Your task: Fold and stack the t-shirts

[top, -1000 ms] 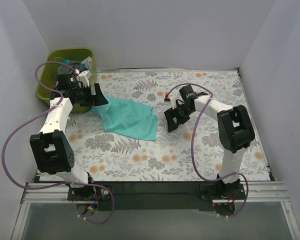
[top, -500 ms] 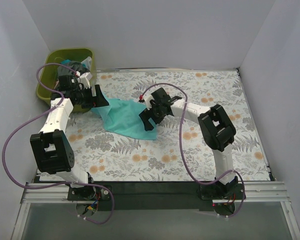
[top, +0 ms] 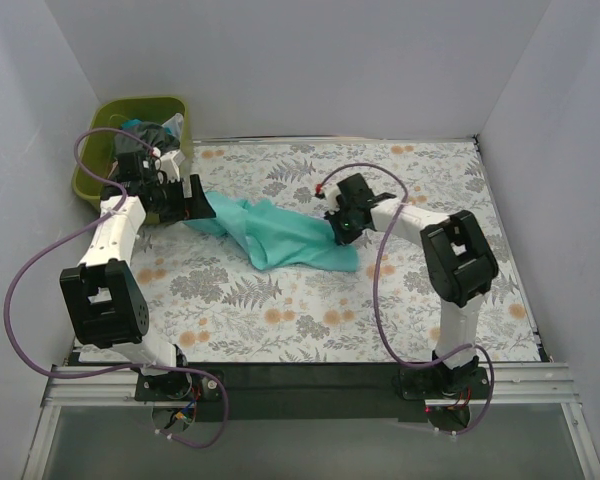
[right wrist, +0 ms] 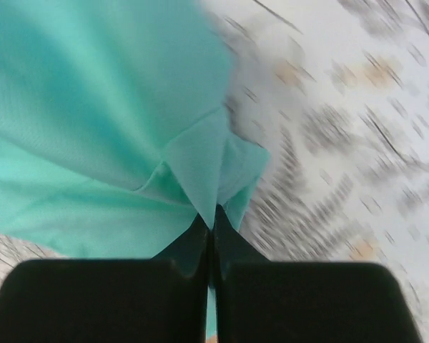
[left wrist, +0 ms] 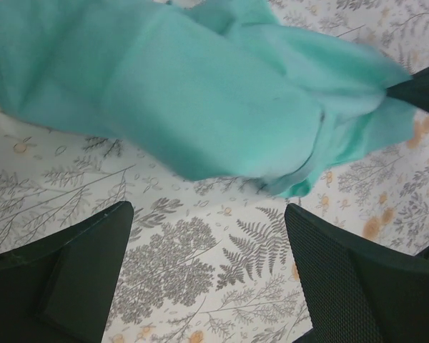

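Top external shows one teal t-shirt [top: 298,240]: right jaws pinch it, left jaws gape wide.

1 teal t-shirt [top: 290,238], rumpled and doubled over itself, lying as a long slanting band, right corner pinched

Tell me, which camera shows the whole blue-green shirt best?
The top external view: it shows the whole shirt, bunched up, from end to end. The left wrist view shows only a blurry part of it beyond the open left gripper. The right wrist view shows only a broad part of it, with its edge pinched in the right gripper.
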`<state>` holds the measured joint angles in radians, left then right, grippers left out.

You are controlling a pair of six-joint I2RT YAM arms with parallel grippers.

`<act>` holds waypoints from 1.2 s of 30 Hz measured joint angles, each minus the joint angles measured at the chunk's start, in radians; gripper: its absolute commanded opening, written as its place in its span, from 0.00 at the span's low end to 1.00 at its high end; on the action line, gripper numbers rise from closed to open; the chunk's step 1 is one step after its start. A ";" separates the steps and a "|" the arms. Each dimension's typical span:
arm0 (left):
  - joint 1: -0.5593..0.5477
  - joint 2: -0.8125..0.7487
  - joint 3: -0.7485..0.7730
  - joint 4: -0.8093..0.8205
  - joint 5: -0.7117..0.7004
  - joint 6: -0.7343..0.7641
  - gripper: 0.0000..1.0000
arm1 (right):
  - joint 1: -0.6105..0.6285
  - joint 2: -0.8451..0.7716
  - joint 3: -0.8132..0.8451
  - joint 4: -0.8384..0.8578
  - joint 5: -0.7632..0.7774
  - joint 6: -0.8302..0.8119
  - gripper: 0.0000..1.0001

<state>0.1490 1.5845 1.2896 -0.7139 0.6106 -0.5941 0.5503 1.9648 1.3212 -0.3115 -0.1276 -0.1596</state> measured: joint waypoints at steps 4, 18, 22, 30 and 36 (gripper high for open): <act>0.027 0.000 0.000 -0.035 -0.046 0.038 0.82 | -0.134 -0.117 -0.107 -0.048 0.005 -0.027 0.01; -0.402 -0.180 -0.152 0.035 -0.039 0.251 0.66 | -0.206 -0.276 -0.174 -0.129 -0.216 -0.047 0.01; -0.580 -0.153 -0.190 0.113 -0.121 0.314 0.65 | -0.285 -0.276 -0.174 -0.173 -0.232 -0.063 0.12; -0.547 -0.034 -0.097 0.169 -0.241 0.375 0.66 | -0.323 -0.364 -0.203 -0.243 -0.193 -0.174 0.80; -0.467 -0.008 -0.029 0.170 -0.241 0.432 0.70 | -0.311 -0.514 -0.263 -0.241 -0.197 -0.305 0.75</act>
<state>-0.3176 1.5768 1.2610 -0.5442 0.3691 -0.1623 0.2394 1.4509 1.0580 -0.5522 -0.3248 -0.4644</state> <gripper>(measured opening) 0.689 0.762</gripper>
